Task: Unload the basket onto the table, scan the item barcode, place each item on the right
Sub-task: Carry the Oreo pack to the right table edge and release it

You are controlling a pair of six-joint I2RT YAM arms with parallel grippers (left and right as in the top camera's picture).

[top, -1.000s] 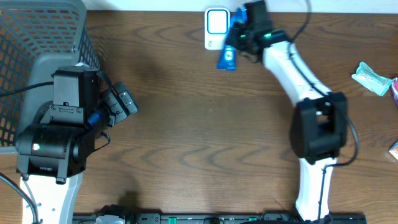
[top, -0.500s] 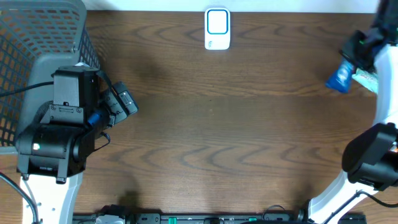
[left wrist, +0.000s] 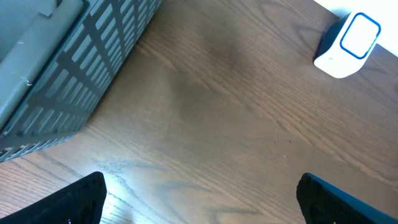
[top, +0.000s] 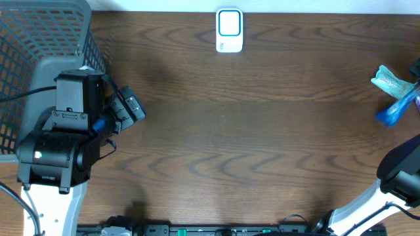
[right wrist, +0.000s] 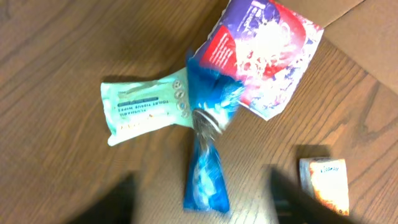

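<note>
The item, a blue plastic packet [top: 396,109], is at the table's far right edge, just below a mint-green packet [top: 392,82]. In the right wrist view the blue packet [right wrist: 208,149] sits between the blurred fingers of my right gripper [right wrist: 202,205]. Those fingers stand wide apart and touch nothing. The white scanner with a blue-ringed window [top: 229,30] stands at the back middle, far from the packet. My left gripper [left wrist: 202,199] is open over bare wood at the left, empty, beside the basket.
A grey plastic basket [top: 39,39] fills the back left corner. Near the blue packet lie the mint-green packet [right wrist: 146,106], a purple and red pouch [right wrist: 267,56] and a small orange box [right wrist: 323,183]. The right arm [top: 400,177] rises at the lower right.
My right arm swung from the scanner to the far right edge, carrying the blue packet. Its jaws then opened and let the packet go. The left arm stayed still.
</note>
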